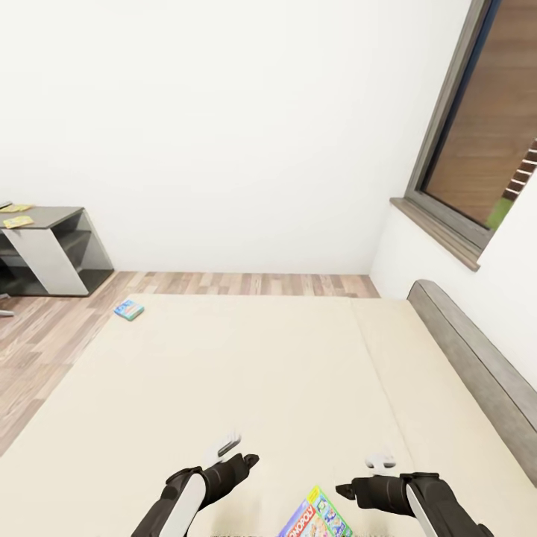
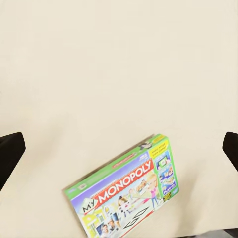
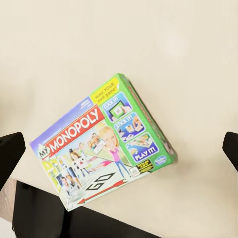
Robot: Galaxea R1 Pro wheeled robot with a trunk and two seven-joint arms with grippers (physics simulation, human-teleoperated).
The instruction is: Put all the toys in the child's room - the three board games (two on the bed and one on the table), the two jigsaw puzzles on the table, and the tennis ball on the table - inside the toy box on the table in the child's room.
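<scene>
Both grippers hang over the bed (image 1: 246,373) in the head view: the left gripper (image 1: 224,446) and the right gripper (image 1: 380,461) each show black fingers past a black wrist, and neither one holds anything. From this view alone their spread is hard to judge. Between the two arms, at the near edge of the mattress, the Monopoly box (image 1: 317,516) lies flat, partly cut off by the picture edge. Far away, at the opposite left corner of the bed, the small blue box (image 1: 128,309) lies flat too. Beyond it the dark-grey desk section (image 1: 52,250) stands on the wood floor (image 1: 246,283), with flat yellowish things on its top that are too small to name. A window (image 1: 485,142) is in the right wall, above the grey headboard (image 1: 477,358). From the left wrist, the black fingertips (image 2: 10,153) stand wide apart over the mattress, released, with the Monopoly box (image 2: 126,196) lying between them, not touched. From the right wrist, the fingertips (image 3: 10,151) are also spread wide and free, above the same box (image 3: 104,141).
</scene>
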